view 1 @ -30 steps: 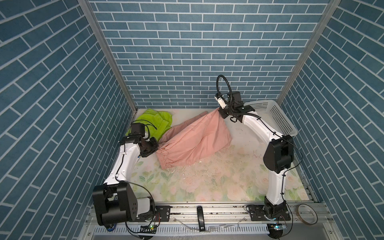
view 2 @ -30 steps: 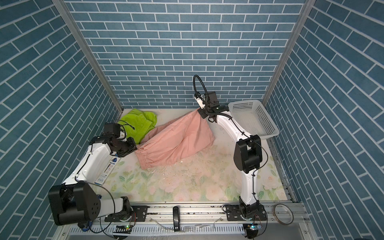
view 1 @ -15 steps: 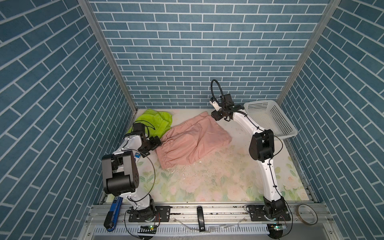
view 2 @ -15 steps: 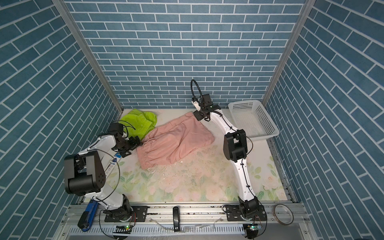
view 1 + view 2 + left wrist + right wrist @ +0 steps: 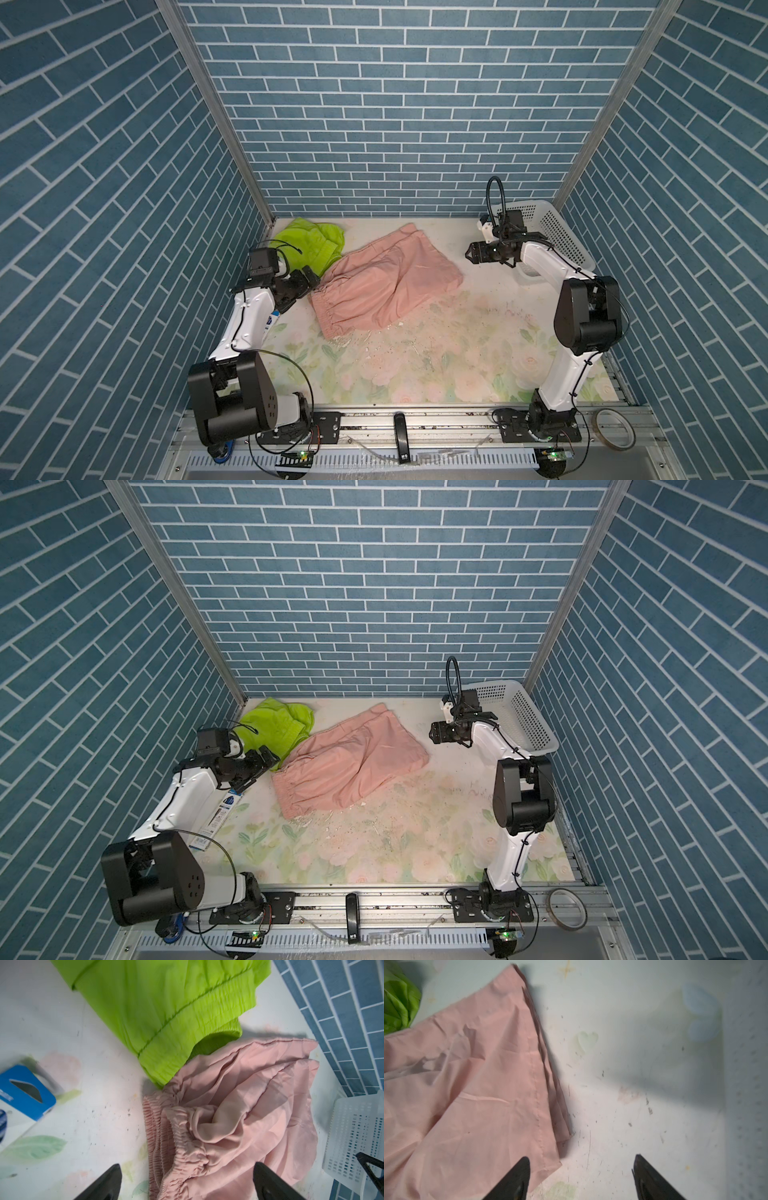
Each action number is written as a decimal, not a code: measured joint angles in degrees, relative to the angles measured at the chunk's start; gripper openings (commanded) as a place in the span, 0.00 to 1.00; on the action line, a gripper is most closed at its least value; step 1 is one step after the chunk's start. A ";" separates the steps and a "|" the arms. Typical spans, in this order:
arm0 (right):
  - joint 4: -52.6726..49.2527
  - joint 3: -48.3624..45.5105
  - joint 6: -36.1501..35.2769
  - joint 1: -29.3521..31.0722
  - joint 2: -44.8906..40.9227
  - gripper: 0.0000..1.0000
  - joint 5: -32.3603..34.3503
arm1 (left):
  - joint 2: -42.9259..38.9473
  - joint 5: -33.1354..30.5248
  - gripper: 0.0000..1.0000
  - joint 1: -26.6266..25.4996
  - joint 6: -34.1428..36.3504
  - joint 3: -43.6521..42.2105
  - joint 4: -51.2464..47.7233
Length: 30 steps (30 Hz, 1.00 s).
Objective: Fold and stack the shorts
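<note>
The salmon pink shorts (image 5: 386,286) (image 5: 349,762) lie flat on the mat. Their gathered waistband points to the left front and their hems to the back right. The lime green shorts (image 5: 311,245) (image 5: 276,725) lie crumpled in the back left corner, touching the pink pair. My left gripper (image 5: 313,276) (image 5: 272,758) is open just left of the pink waistband; in the left wrist view the gripper (image 5: 187,1164) straddles that waistband (image 5: 166,1147) without closing on it. My right gripper (image 5: 468,253) (image 5: 432,733) hovers open to the right of the hems and, as the gripper (image 5: 581,1156) shows in its wrist view, is empty.
A white perforated basket (image 5: 557,232) (image 5: 523,717) stands at the back right, behind the right arm. A blue and white packet (image 5: 270,322) (image 5: 220,812) lies under the left arm. A tape roll (image 5: 615,428) sits on the front rail. Crumbs dot the floral mat (image 5: 436,365).
Both grippers opened and let go of the pink shorts, which dropped from a stretched, lifted hold to lie flat. The right gripper drew back to the right, away from the hems.
</note>
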 measured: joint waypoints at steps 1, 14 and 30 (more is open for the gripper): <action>0.04 -0.92 0.52 0.09 0.59 0.80 -0.96 | -0.26 0.26 1.00 0.00 -0.07 -1.40 -0.20; 4.66 0.68 4.55 2.23 9.11 0.82 -6.25 | -5.42 2.95 1.00 0.00 -0.66 -5.11 -0.83; 4.55 5.97 6.08 5.62 15.26 0.32 -5.79 | -9.40 3.43 1.00 0.00 -0.57 -6.62 -1.77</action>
